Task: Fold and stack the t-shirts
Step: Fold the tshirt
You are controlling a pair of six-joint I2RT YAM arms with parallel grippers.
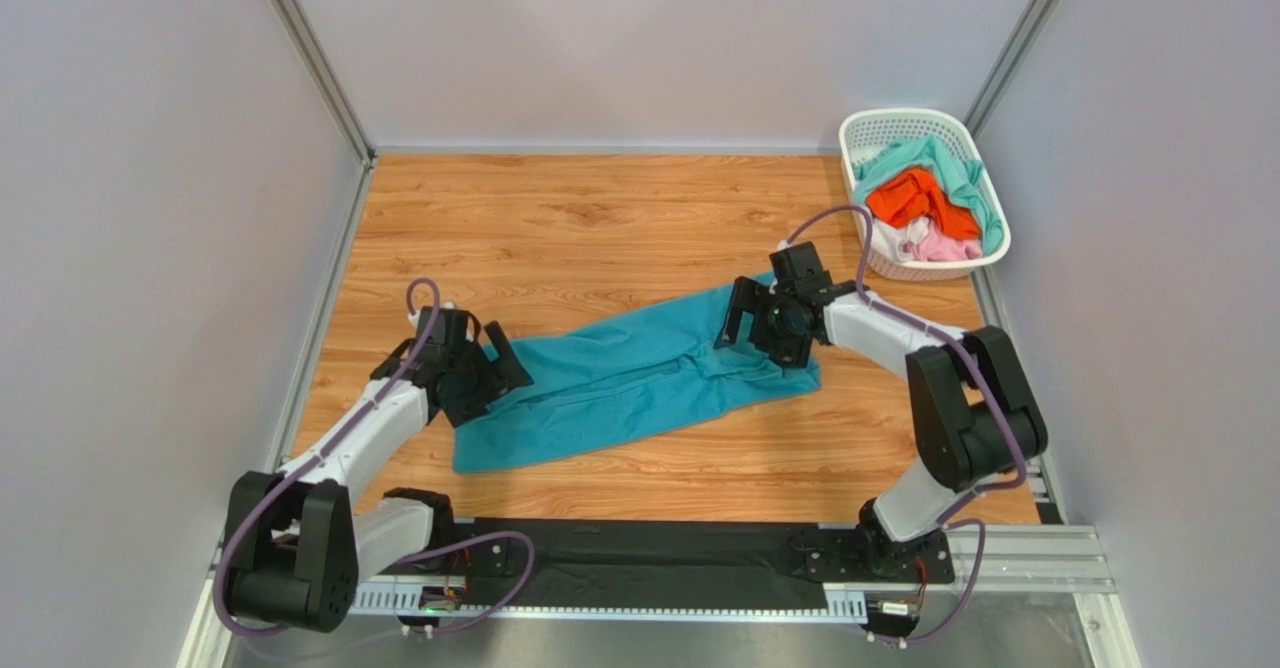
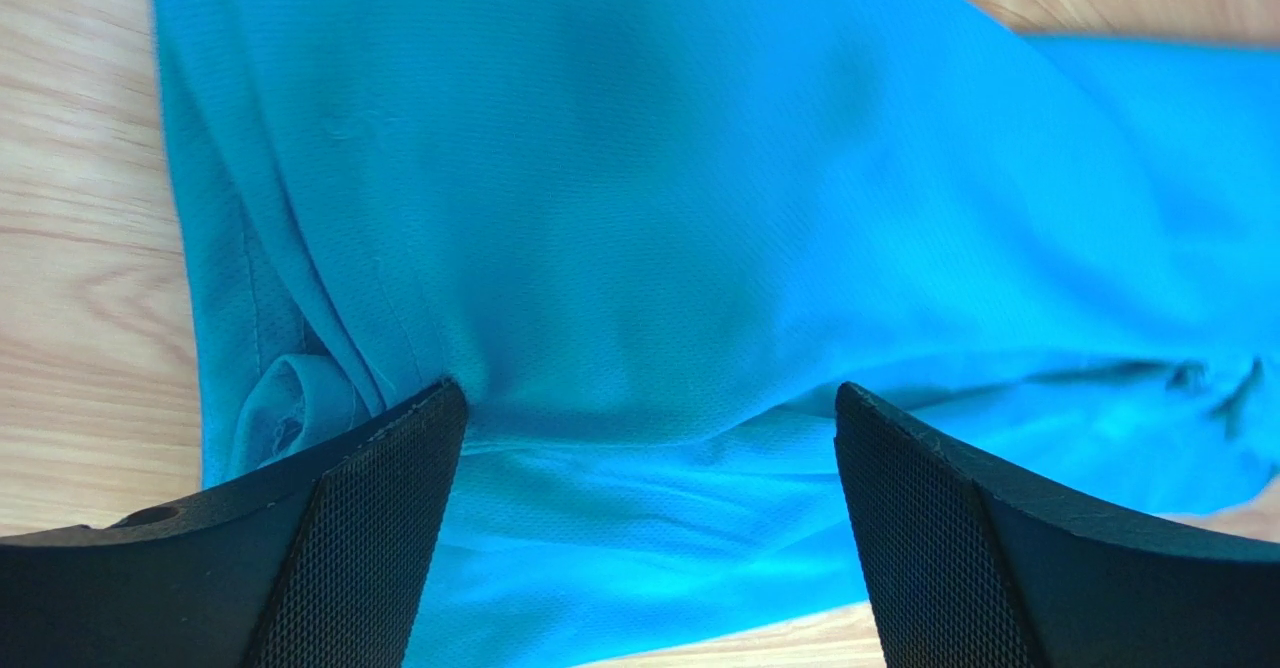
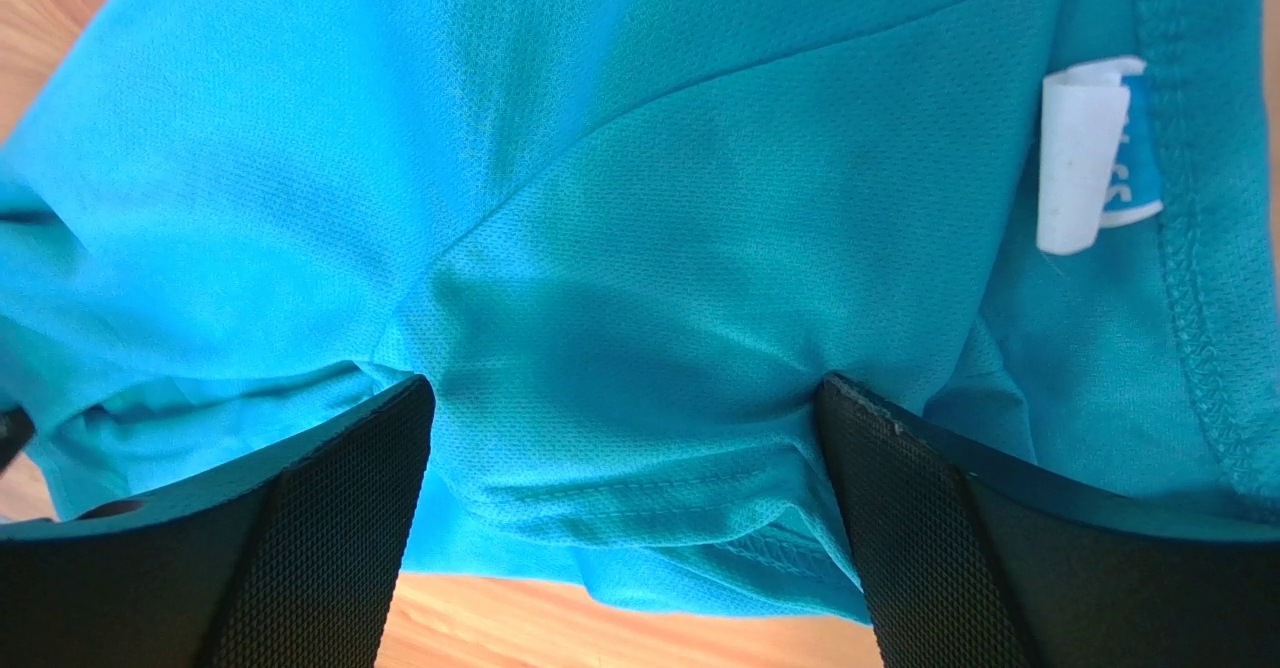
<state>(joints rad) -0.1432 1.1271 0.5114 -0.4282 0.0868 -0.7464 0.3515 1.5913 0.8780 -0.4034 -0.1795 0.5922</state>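
Two arms are bolted at the near edge of a wood-grain table (image 1: 601, 218), which is closed in on three sides by plain pale walls (image 1: 646, 38) and framed by slanting metal posts (image 1: 308, 53). A black strip (image 1: 646, 556) is laid along the near edge between the arm bases.

The teal-blue t-shirt (image 1: 631, 383) is spread, rumpled and slantwise, across the middle of the table, one end toward the near left and the other toward the right. The left gripper (image 1: 501, 361) is set at the shirt's left end, its fingers spread wide over the cloth and nothing grasped. The right gripper (image 1: 759, 326) is lowered onto the right end, likewise released, and a small white neck label (image 3: 1085, 154) is seen on the cloth near it.

A white lattice basket (image 1: 902, 121) is placed in the far right corner, well apart from the spread shirt. In it an orange t-shirt (image 1: 906, 196), a mint-green t-shirt (image 1: 950, 158) and a pale pink t-shirt (image 1: 947, 248) are heaped.

Bare wood is shown across the far half of the table, along the left side, and in a narrower band between the shirt and the black strip.
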